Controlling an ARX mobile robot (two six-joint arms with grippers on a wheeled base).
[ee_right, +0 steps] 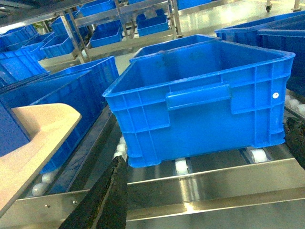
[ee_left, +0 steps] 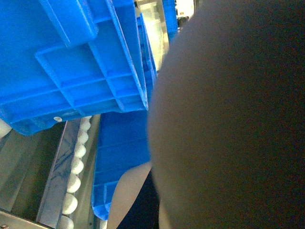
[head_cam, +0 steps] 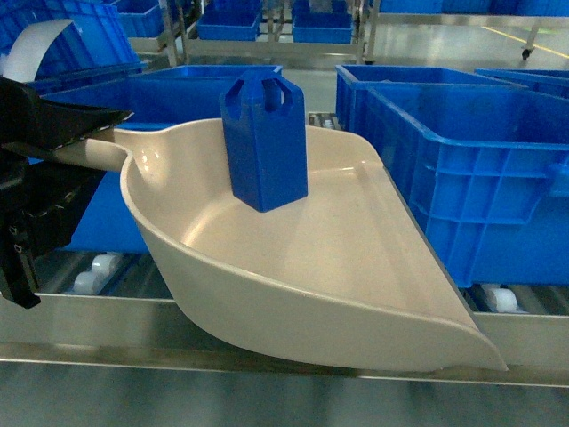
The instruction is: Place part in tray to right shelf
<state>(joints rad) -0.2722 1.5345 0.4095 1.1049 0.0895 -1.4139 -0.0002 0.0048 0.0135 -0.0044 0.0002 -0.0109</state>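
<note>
We find the part (head_cam: 265, 142) standing upright inside the tray (head_cam: 356, 267), near the handle end of the pan, its base resting on the beige floor of the scoop and its arched, tapered top uppermost. The tray is tilted, its wide lip pointing toward the lower right of the head view and overhanging the flat front rail of the right shelf (head_cam: 89, 316). Its handle runs left into the left gripper (head_cam: 67, 133), whose dark jaws are closed on the handle.

Large blue crates (head_cam: 462, 169) sit on the shelf's white rollers (head_cam: 93, 271); one stands just beside the tray on its right, another lies behind the tray and part. In the left wrist view most of the picture is filled by the shadowed underside of the tray (ee_left: 228, 119), with ribbed crate walls and a line of rollers to its left.

In the right wrist view we note one dark finger of the right gripper (ee_right: 107, 200) at the lower edge, over the rail, with a trace of another at the right border; the jaws stand apart and hold nothing. The tray's lip (ee_right: 43, 129) appears at the left of that view, apart from the finger.
</note>
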